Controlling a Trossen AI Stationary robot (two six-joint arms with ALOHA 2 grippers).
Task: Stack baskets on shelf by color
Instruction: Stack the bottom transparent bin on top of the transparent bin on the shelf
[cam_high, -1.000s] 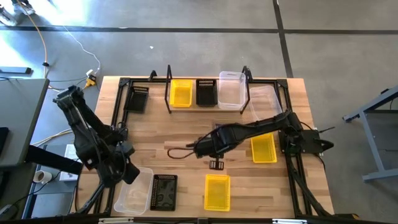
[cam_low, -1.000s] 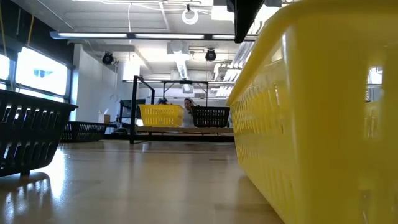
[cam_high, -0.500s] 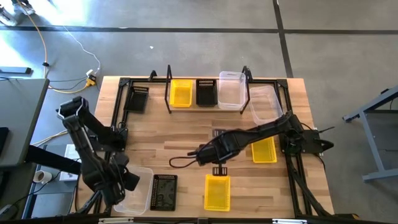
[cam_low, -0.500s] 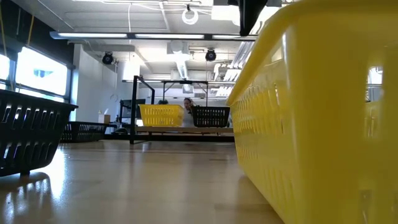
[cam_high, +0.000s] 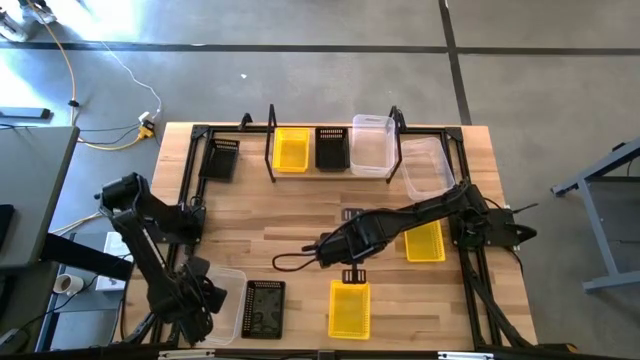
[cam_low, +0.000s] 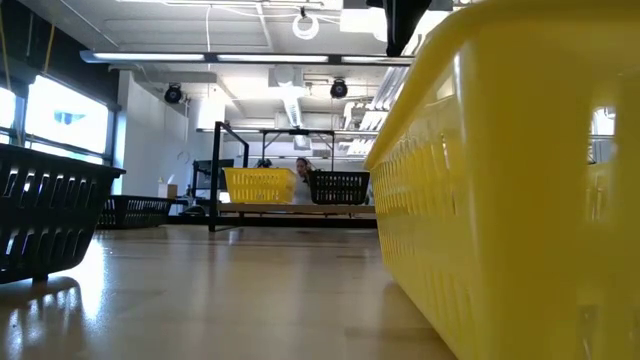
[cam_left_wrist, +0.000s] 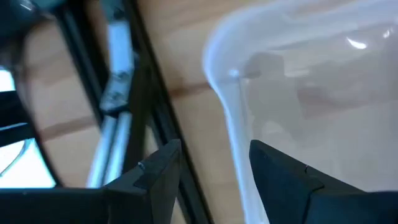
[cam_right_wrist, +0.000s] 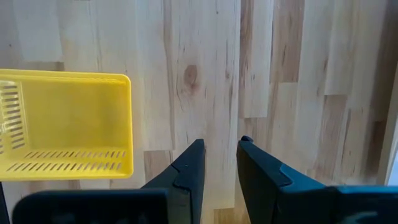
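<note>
My left gripper (cam_high: 197, 300) is open at the near-left of the table, down over a clear basket (cam_high: 222, 305). In the left wrist view my left gripper (cam_left_wrist: 214, 148) straddles that basket's wall (cam_left_wrist: 235, 134). My right gripper (cam_high: 350, 274) hovers over bare wood just beyond a yellow basket (cam_high: 349, 308), which also shows in the right wrist view (cam_right_wrist: 65, 124). There my right gripper (cam_right_wrist: 221, 142) is open by a narrow gap. The shelf (cam_high: 335, 172) at the far edge carries a yellow basket (cam_high: 291, 150), a black basket (cam_high: 332, 148) and a clear basket (cam_high: 372, 145). My left gripper comes down from above at the clear basket's left wall (cam_left_wrist: 239, 162), one finger (cam_left_wrist: 155, 177) outside it and one finger (cam_left_wrist: 286, 177) inside. The basket sits flat on the table. Whether either finger touches the wall, I cannot tell.
A black basket (cam_high: 264, 308) sits between the near clear and yellow ones. Another yellow basket (cam_high: 423, 240) lies under my right arm. A clear basket (cam_high: 425, 165) stands right of the shelf, a black basket (cam_high: 222, 158) left of it. Bare wood fills the table's middle (cam_high: 280, 225).
My left arm has swung toward the table's near edge, and its gripper has come down at the clear basket's left side. My right gripper has moved a little toward the near edge, closer to the near yellow basket. No basket has moved.
</note>
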